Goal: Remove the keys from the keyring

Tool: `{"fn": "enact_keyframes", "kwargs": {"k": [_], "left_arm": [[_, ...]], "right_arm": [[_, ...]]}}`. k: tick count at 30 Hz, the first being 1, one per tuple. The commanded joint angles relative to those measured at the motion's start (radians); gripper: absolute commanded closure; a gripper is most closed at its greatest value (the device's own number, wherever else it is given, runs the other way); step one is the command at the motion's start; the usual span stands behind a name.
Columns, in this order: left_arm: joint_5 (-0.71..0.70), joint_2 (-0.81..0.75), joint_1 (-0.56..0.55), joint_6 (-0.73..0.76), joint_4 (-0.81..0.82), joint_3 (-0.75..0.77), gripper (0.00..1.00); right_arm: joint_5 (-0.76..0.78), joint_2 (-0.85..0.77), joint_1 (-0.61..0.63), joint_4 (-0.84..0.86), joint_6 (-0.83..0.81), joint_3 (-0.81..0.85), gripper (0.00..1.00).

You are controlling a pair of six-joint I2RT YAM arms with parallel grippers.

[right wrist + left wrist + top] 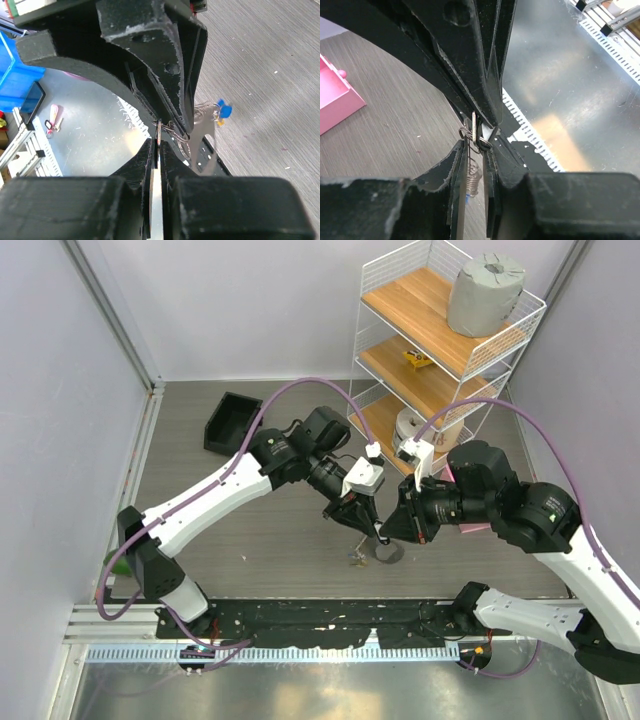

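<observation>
My left gripper (pixel 362 524) and right gripper (pixel 396 528) meet tip to tip well above the table. In the left wrist view my left gripper (pixel 475 146) is closing on the thin silver keyring (pixel 481 141). Its coiled silver chain (pixel 473 181) hangs between the fingers, with a bit of blue below. In the right wrist view my right gripper (pixel 159 145) is shut on a thin flat key (pixel 159 131) seen edge on. The keyring's wire loops (pixel 179 136) run into the left jaws. The blue key head (pixel 223 108) and a yellow one (pixel 219 120) dangle beside the chain. They also hang in the top view (pixel 358 558).
A white wire shelf (pixel 440 340) with wooden boards and a grey roll (pixel 485 292) stands at the back right. A black bin (pixel 232 422) sits at the back left. A pink tray (pixel 335 100) lies behind the right arm. A metal plate (pixel 570 75) runs along the front edge.
</observation>
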Motion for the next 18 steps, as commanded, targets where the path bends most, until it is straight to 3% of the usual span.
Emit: {"fn": "enact_keyframes", "kwargs": {"k": [1,4,18], "left_arm": [[-0.011,-0.043,-0.004,-0.025,0.073,0.003,0.82],[-0.016,-0.044,-0.002,-0.016,0.059,0.011,1.0],[-0.023,-0.053,0.006,0.025,-0.004,-0.005,1.0]], "right_arm": [[-0.006,-0.018,0.004,0.046,0.009,0.041,0.95],[0.0,-0.02,0.003,0.044,0.009,0.043,0.95],[0.116,-0.075,0.003,-0.028,0.012,0.043,0.95]]}}
